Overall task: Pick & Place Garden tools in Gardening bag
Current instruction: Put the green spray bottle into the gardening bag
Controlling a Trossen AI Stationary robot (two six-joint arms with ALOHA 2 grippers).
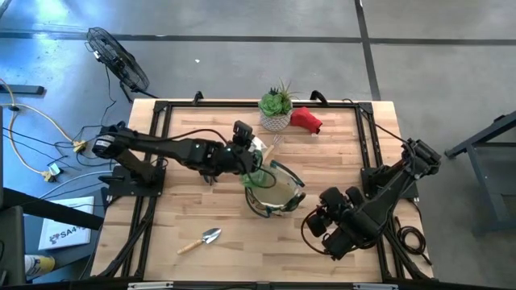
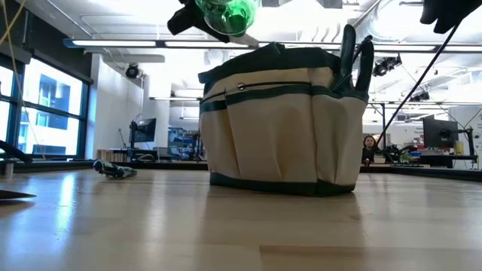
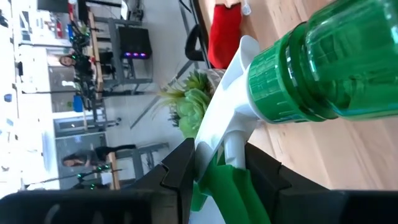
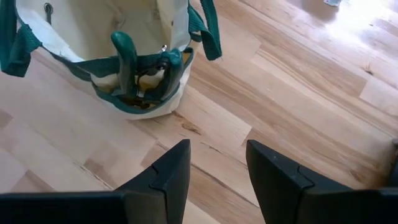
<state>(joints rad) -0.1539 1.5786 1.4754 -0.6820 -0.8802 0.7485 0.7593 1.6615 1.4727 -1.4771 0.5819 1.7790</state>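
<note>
The gardening bag (image 1: 278, 192), tan with a green rim, stands open at the table's middle. Green-handled pruners (image 4: 144, 70) stick up out of its side pocket. My left gripper (image 1: 248, 161) is shut on the green spray bottle (image 3: 336, 62) and holds it in the air over the bag's left rim. My right gripper (image 4: 217, 171) hangs open over bare wood to the right of the bag, nothing between its fingers. A silver trowel with a wooden handle (image 1: 201, 240) lies near the front edge. A red soft item (image 1: 306, 120) lies at the far side. My left gripper pinches the bottle's white spray head (image 3: 217, 134) between its two fingers, just behind the green cap. The green trigger (image 3: 231, 186) lies between the fingers. The fingers come from the table's left, slanting a little downward. The bottle is lifted clear above the bag's rim, its body reaching out past the fingertips.
A green spiky plant in a white pot (image 1: 276, 109) stands at the far edge beside the red item. A black frame (image 1: 161, 145) runs around the tabletop. There is bare wood in front of the bag and to its right. People show in the room beyond.
</note>
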